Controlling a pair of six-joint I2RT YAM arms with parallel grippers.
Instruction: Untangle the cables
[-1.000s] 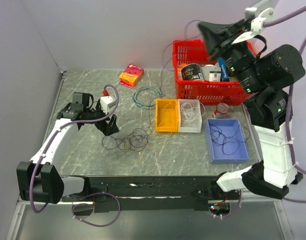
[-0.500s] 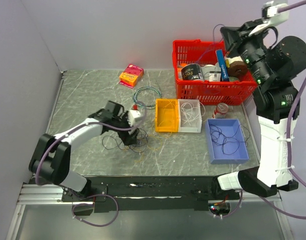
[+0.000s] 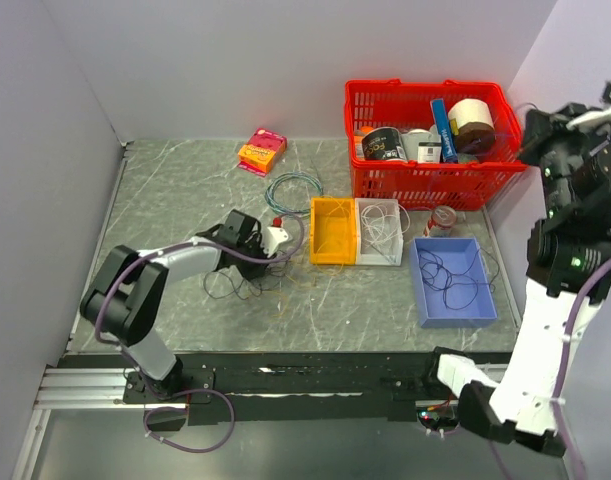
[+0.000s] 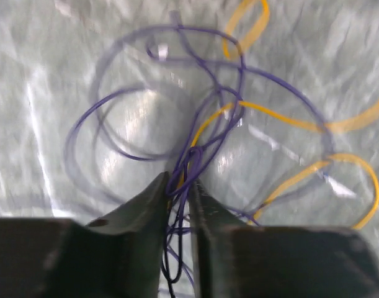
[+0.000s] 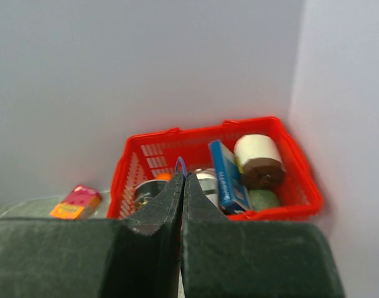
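1. We see the left gripper (image 4: 178,181) clenched on the cables (image 4: 205,118). Its two dark fingers pinch several dark purple strands low over the grey marbled table (image 3: 165,200).
2. Around the pinch, purple loops fan out toward the far side. Yellow strands (image 4: 338,124) cross them and curl off to the right.
3. From above, the loose bunch lies near the middle of the table. It sits just left of a yellow tray (image 3: 315,230), which touches a clear tray (image 3: 398,232) holding white strands.
4. Right of those, a blue tray (image 3: 418,285) holds a dark looped strand. A blue-green wire coil (image 3: 293,192) lies just beyond the bunch on the far side.
5. The right gripper (image 5: 182,177) hangs high at the right with its fingers pressed flat together. A small blue loop (image 5: 180,164) pokes out at the tips, and we cannot tell what it is.
6. Beyond it, the red basket (image 5: 282,211) in the far right corner holds a paper roll (image 5: 258,158) and a blue box (image 5: 229,177).
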